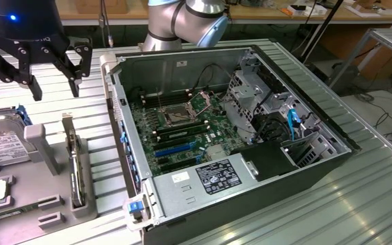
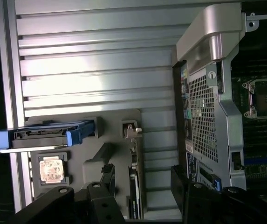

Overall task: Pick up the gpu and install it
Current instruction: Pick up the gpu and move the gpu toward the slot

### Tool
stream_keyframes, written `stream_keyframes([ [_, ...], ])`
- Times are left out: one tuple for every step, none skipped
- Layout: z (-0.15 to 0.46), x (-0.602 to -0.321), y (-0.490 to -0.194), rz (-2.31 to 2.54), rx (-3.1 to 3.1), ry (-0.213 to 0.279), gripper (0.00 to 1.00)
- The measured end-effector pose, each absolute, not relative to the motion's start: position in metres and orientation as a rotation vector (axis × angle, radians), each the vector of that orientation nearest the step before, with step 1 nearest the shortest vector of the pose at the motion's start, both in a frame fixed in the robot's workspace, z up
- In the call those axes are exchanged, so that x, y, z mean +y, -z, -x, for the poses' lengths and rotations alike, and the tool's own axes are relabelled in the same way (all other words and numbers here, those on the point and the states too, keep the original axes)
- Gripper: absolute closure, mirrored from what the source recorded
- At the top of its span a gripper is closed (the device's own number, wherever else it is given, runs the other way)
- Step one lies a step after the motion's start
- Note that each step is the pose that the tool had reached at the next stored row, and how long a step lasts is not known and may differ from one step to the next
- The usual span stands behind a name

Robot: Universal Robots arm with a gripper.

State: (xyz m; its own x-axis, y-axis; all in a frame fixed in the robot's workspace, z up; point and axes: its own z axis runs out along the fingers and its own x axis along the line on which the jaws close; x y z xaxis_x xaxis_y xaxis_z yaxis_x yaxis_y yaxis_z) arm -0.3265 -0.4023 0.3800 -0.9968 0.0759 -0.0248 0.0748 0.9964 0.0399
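Observation:
The gpu stands on edge in a slot of the grey holder tray at the exterior view's left, its silver end bracket upright at the far end. My black gripper hangs open above the ribbed table, just beyond the bracket, with nothing between its fingers. In the wrist view the gpu runs between the two spread fingers, and its bracket tip lies ahead of them. The open computer case lies to the exterior view's right of the holder, motherboard exposed.
A silver hard drive in a blue caddy sits in the holder beside the gpu, with a processor chip and memory sticks nearer the front. The case's side wall stands close beside the gripper. The arm's base rises behind the case.

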Motion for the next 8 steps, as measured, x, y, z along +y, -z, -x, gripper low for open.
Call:
stream_keyframes([
  [0.326, -0.402, -0.379, -0.118, 3.112, -0.06, 0.4],
  [0.326, -0.403, -0.376, -0.118, 3.112, -0.057, 0.4],
  [0.326, -0.403, -0.373, -0.119, 3.112, -0.052, 0.4],
  [0.326, -0.403, -0.37, -0.12, 3.112, -0.049, 0.4],
  [0.326, -0.403, -0.369, -0.12, 3.112, -0.048, 0.4],
  [0.326, -0.403, -0.368, -0.121, 3.112, -0.046, 0.4],
  [0.326, -0.403, -0.366, -0.121, 3.112, -0.044, 0.4],
  [0.326, -0.403, -0.365, -0.122, 3.112, -0.043, 0.4],
])
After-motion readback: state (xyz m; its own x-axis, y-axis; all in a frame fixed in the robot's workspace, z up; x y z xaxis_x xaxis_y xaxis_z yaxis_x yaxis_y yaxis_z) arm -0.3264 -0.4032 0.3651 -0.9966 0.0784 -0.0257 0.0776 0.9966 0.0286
